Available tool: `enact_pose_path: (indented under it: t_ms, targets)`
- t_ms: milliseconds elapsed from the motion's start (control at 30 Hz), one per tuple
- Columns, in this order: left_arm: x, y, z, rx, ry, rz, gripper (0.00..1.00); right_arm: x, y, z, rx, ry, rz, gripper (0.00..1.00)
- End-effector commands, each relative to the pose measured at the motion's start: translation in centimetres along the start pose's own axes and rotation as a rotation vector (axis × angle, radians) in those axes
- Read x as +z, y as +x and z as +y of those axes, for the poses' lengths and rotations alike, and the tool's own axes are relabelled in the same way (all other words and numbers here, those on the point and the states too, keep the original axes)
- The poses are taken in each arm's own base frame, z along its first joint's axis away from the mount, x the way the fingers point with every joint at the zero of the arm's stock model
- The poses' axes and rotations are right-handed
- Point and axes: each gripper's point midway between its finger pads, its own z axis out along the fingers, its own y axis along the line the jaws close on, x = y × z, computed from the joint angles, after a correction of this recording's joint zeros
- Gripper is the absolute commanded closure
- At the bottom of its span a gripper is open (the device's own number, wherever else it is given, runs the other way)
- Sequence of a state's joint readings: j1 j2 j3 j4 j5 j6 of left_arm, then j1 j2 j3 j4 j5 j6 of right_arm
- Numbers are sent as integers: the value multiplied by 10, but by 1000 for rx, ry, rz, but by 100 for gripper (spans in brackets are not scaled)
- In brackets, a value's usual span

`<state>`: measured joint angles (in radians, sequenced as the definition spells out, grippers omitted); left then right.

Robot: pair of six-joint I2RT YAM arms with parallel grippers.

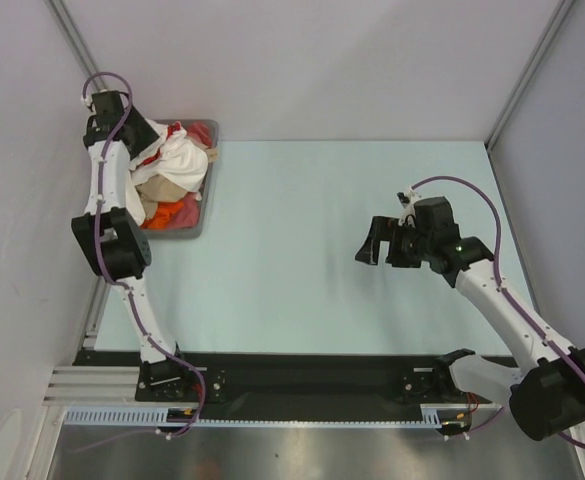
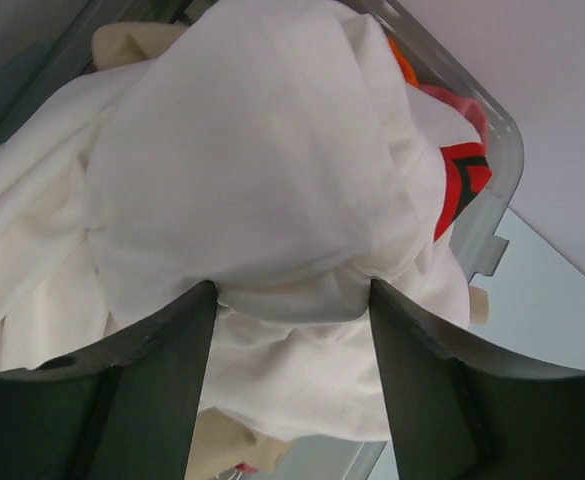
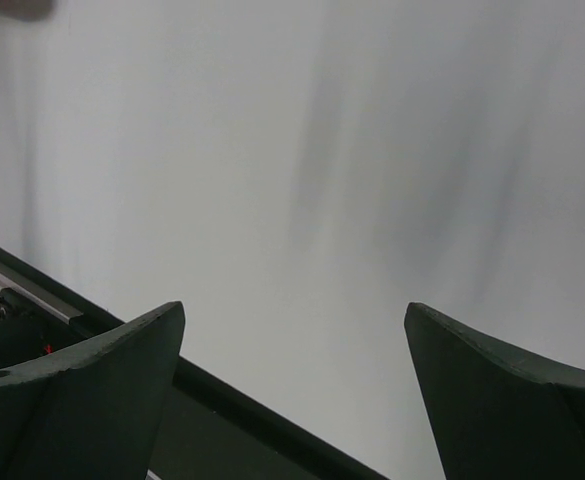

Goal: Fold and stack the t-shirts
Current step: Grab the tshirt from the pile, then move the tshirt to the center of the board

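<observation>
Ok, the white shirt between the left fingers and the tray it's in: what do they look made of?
The white t-shirt looks like soft matte knit, probably cotton: it bunches into rounded folds with no shine. The tray looks like rigid plastic, grey and partly see-through, with a smooth, glossy moulded rim.

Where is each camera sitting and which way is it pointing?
Top external: above and behind the bases, looking down at the table, left arm and right arm in view.
Left wrist: looking down past the left gripper, shut on the white t-shirt in the tray.
Right wrist: looking past the open right gripper at a plain pale surface.
Shared: top and left wrist both show t-shirt and tray.
</observation>
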<state>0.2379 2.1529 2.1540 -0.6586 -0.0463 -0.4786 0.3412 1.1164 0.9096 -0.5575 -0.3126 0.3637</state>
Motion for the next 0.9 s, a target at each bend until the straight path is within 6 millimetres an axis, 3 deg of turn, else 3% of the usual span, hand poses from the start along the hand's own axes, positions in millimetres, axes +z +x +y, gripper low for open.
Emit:
enact_pose_path:
  t_ms: [0,33,67,133,167,200,300,333,367,433,467,533,567,600,633,733,767,800,833,867]
  targets:
    - [-1,-18,-19,54,83,-19,34,-11,-7,9,-42,-32,-35,0]
    - [5,-13,-23,61,104,3,44,-13,-6,9,-41,-30,-36,0]
    - [-2,-22,-32,69,119,-16,62,-14,-7,10,-42,-32,-40,0]
    - [-8,-27,-41,75,144,-28,83,-18,-8,12,-41,-32,-46,1]
    - [-15,-30,-47,72,163,-31,100,-22,-10,14,-42,-35,-58,0]
    - [-23,-35,-52,73,177,-43,100,-25,-10,15,-38,-36,-60,0]
    - [-76,-56,-90,92,291,-113,100,-39,-16,22,-43,-48,-99,0]
    - [-97,-58,-110,108,340,-134,100,-44,-18,24,-42,-48,-114,0]
    - [-144,-81,-129,103,410,-220,100,-49,-22,26,-45,-48,-135,0]
    - [-203,-82,-169,99,559,-255,100,-63,-33,27,-42,-26,-198,0]
    - [-251,-91,-185,96,639,-317,99,-72,-44,31,-45,-23,-242,0]
    - [-301,-87,-208,106,756,-355,99,-87,-61,27,-26,27,-321,0]
    - [-335,-64,-242,138,865,-344,100,-99,-72,32,-11,28,-364,0]
    - [-364,-59,-250,147,916,-363,100,-106,-78,33,-5,35,-389,0]
    - [-387,-38,-270,172,993,-332,100,-115,-83,30,7,59,-417,0]
    - [-411,7,-289,217,1095,-228,98,-142,-93,30,55,99,-483,0]
    - [-403,45,-298,262,1099,-141,91,-149,-95,28,66,115,-502,0]
    - [-400,61,-297,276,1084,-118,80,-159,-93,26,79,133,-512,0]
    - [-392,84,-298,303,1075,-69,64,-161,-93,20,91,163,-517,0]
    - [-371,130,-296,355,1059,40,41,-167,-91,18,98,175,-531,0]
